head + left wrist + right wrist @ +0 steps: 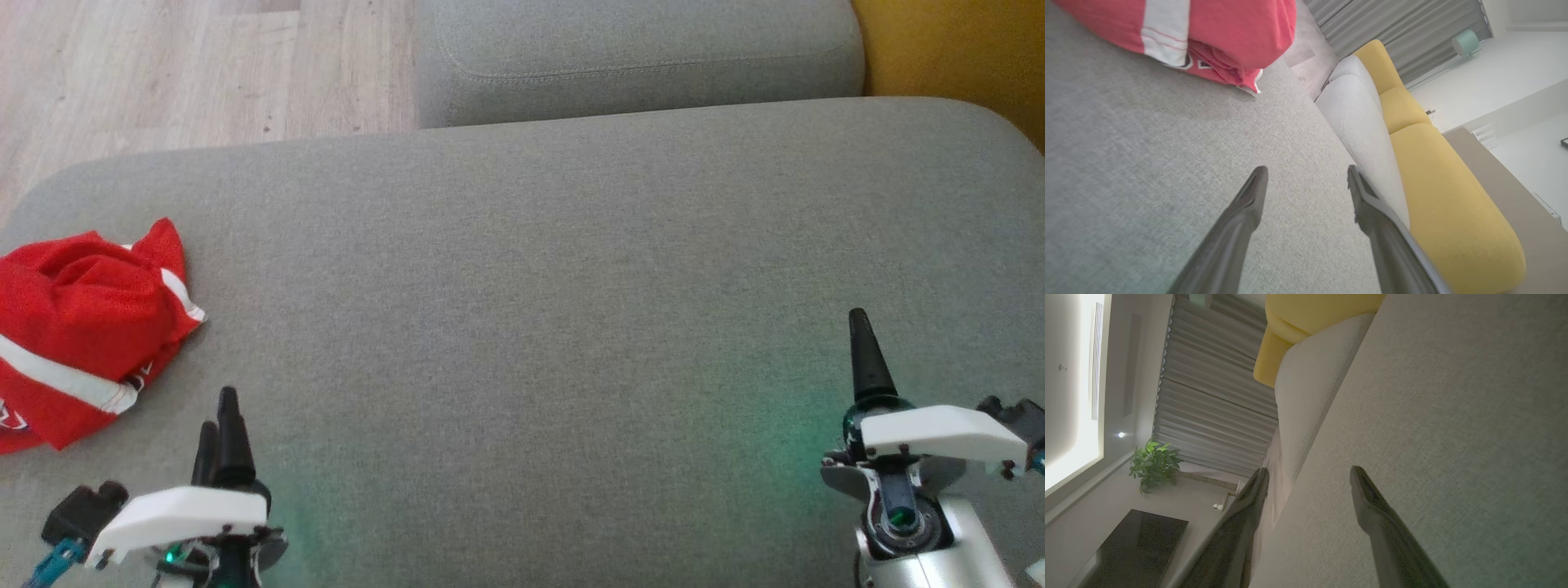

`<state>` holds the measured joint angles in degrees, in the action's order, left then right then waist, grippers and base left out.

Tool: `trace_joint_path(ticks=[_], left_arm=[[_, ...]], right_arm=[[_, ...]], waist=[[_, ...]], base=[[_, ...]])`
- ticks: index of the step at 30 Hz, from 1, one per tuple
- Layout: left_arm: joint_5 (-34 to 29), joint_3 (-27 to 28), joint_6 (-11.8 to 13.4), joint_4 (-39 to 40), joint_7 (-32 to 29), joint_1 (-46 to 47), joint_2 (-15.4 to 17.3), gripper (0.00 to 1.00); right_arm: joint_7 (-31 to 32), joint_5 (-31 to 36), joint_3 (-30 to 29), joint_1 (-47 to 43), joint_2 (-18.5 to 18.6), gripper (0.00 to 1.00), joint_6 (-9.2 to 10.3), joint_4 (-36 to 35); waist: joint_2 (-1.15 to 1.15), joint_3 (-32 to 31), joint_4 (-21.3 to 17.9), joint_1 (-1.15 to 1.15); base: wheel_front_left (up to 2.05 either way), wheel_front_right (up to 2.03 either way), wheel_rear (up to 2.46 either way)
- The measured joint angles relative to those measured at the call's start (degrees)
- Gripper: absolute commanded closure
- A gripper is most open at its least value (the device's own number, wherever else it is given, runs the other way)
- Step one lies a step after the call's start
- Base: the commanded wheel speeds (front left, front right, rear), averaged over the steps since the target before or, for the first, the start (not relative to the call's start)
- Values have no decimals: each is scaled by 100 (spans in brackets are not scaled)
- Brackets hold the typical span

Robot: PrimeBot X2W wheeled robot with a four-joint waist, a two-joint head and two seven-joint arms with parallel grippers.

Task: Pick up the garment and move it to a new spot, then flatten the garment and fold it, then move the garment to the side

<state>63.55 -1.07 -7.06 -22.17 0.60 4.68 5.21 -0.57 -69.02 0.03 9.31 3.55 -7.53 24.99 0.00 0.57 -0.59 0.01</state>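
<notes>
Left gripper released, fingers spread, nothing between them. It sits low over the grey seat, at the lower left of the head view. Its wrist view shows both fingers over bare fabric; can't tell if the tips touch it. The garment is just ahead and to the left of that gripper, near but apart. It's a red mesh jersey with white stripes, crumpled in a heap at the seat's left end and partly cut off by the frame edge. In the left wrist view it lies at the top left, past the fingertips, with a white band and a bit of print showing on a fold. Right gripper also released, jaws wide, empty. It is at the lower right of the head view, over the right part of the seat and well apart from the garment. The head view shows one of its fingers pointing up-frame; the other is hidden behind it. A faint green glow falls on the fabric beside each wrist. Beyond the seat's far edge is a second grey cushion, with a yellow cushion to its right and pale wood floor at the top left. The right wrist view also shows a grey curtain, a potted plant and a black TV screen.
</notes>
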Motion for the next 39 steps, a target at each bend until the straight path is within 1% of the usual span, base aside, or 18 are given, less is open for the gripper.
trace_joint_path(ticks=[8, 14, 16, 25, 28, 34, 39], left_arm=[[-680, -94, 11, -23, 108, 117, 60, 0], [-1195, -236, 105, -57, 202, 119, 112, 0], [-1274, -260, 111, -65, 210, 119, 113, 0], [-1963, -433, 286, -113, 380, 119, 165, 0], [-2081, -434, 359, -146, 438, 119, 162, 0], [-2509, -453, 422, -159, 514, 118, 162, 0], [-2820, -449, 541, -156, 612, 77, 138, 0]], right_arm=[[-110, 645, 130, 134, 4, 0, 0, 177], [-205, 1141, 137, 233, 2, 0, 0, 303], [-236, 1228, 148, 233, 1, 0, 0, 323], [-383, 2008, 247, 235, -14, 0, 0, 410], [-443, 2269, 291, 237, -30, 0, 0, 486], [-517, 2777, 294, 237, -78, 0, 0, 524], [-614, 3151, 285, 232, -81, 0, 0, 545]], waist=[[0, 28, -9, 0], [0, 42, -21, 0], [0, 43, -22, 0], [0, 56, -50, 0], [0, 57, -62, 0], [0, 61, -79, 0], [0, 47, -98, 0]], base=[[0, 0, 0], [0, 0, 0], [0, 0, 0], [0, 0, 0], [0, 0, 0], [0, 0, 0], [0, 0, 0]])
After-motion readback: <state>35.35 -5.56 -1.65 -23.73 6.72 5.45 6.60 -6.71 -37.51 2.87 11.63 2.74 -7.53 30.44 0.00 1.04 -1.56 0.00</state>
